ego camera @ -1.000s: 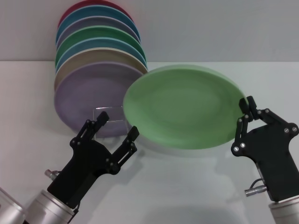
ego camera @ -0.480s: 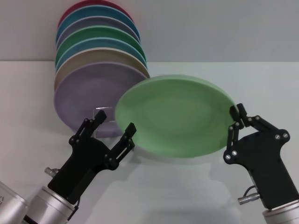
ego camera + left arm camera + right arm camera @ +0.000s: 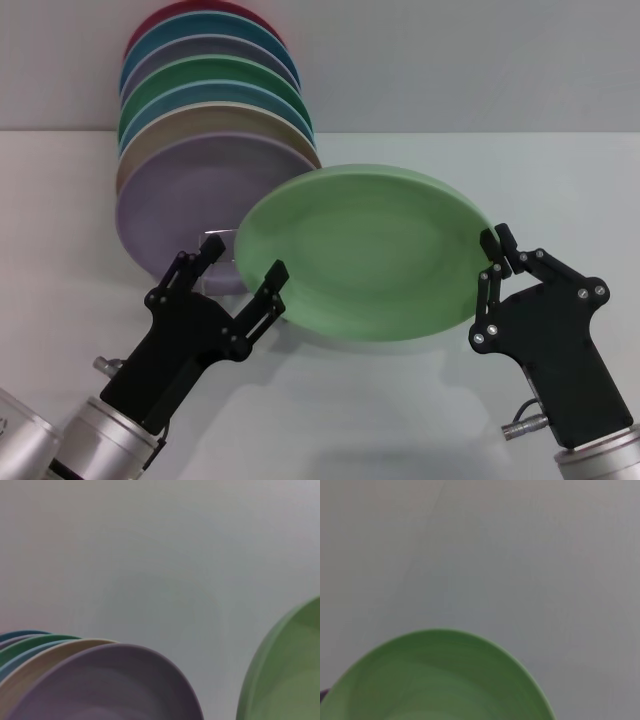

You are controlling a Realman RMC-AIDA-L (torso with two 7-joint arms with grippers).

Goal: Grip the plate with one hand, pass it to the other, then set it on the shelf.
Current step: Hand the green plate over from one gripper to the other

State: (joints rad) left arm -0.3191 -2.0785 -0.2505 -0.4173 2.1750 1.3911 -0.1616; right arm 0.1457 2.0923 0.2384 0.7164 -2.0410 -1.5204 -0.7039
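Note:
The light green plate (image 3: 360, 250) hangs tilted above the table, held by its right rim in my right gripper (image 3: 497, 243), which is shut on it. My left gripper (image 3: 245, 258) is open at the plate's left rim, and the rim lies between its two fingers without being clamped. The plate also shows in the left wrist view (image 3: 285, 680) and the right wrist view (image 3: 440, 680). The shelf is a thin wire rack; only its small front loop (image 3: 226, 236) shows, just behind the left gripper.
Several plates stand on edge in a row at the back left, with a lavender plate (image 3: 180, 205) in front and a darker green one (image 3: 215, 80) behind. The lavender plate also shows in the left wrist view (image 3: 110, 685). White table (image 3: 400, 400) lies below.
My right gripper has carried the plate left and a little down. The plate's left rim has come in between the open fingers of my left gripper, which has shifted slightly.

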